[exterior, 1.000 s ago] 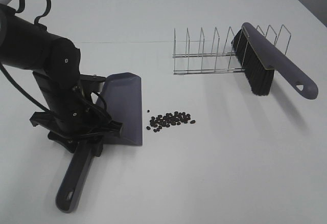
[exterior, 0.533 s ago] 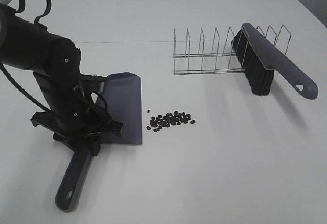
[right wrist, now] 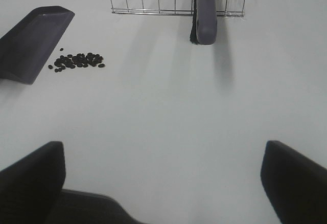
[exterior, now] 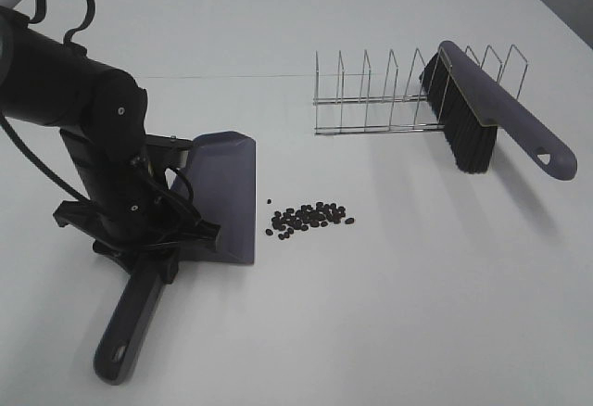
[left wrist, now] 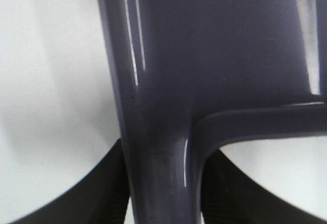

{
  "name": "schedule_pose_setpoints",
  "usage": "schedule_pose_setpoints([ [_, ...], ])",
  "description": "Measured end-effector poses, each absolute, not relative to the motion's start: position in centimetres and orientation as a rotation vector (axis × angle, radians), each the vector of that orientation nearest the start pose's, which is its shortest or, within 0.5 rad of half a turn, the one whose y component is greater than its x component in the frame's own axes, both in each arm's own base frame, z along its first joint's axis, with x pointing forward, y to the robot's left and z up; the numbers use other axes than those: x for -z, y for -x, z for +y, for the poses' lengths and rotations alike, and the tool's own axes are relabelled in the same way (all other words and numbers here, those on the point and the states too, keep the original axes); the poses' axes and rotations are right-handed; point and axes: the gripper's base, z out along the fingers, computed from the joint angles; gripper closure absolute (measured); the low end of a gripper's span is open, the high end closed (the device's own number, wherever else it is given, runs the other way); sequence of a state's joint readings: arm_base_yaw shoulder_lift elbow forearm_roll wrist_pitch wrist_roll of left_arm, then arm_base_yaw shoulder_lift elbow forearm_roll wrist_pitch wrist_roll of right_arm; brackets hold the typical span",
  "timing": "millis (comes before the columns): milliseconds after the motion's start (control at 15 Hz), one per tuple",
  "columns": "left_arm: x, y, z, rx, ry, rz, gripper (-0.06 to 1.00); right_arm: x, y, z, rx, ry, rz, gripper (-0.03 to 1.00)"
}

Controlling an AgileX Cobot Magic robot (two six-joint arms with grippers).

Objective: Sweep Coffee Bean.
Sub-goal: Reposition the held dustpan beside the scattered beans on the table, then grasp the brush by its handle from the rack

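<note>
The coffee beans (exterior: 310,218) lie in a small dark pile on the white table, just right of the grey-purple dustpan (exterior: 227,193); they also show in the right wrist view (right wrist: 76,61). My left gripper (exterior: 153,253) is shut on the dustpan's handle (left wrist: 158,173), with the dark fingers (left wrist: 76,198) on both sides of it. The pan's open edge faces the beans with a small gap between them. My right gripper (right wrist: 163,183) is open and empty above bare table, well away from the beans. It is out of the exterior high view.
A grey-purple brush (exterior: 482,114) with black bristles leans in a wire rack (exterior: 371,91) at the back right, also seen in the right wrist view (right wrist: 206,12). The dustpan's handle end (exterior: 116,355) points toward the near-left table edge.
My left gripper and the dustpan have barely moved. The beans, brush and rack have not moved.
</note>
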State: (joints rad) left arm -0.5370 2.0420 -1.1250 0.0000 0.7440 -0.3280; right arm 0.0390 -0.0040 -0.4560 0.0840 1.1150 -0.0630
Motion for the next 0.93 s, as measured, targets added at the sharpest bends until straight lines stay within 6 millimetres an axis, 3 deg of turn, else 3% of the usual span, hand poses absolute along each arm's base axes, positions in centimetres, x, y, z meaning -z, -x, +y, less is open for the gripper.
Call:
schedule_pose_setpoints([
  [600,-9.7,-29.8,-17.5,-0.041,-0.361,3.132,0.59,-26.2,-0.1,0.7,-0.095,0.113,2.168,0.03],
  [933,-9.7,-29.8,-17.5,-0.043,-0.361,3.134,0.59,-31.4,-5.3,0.9,-0.129,0.043,2.312,0.03],
])
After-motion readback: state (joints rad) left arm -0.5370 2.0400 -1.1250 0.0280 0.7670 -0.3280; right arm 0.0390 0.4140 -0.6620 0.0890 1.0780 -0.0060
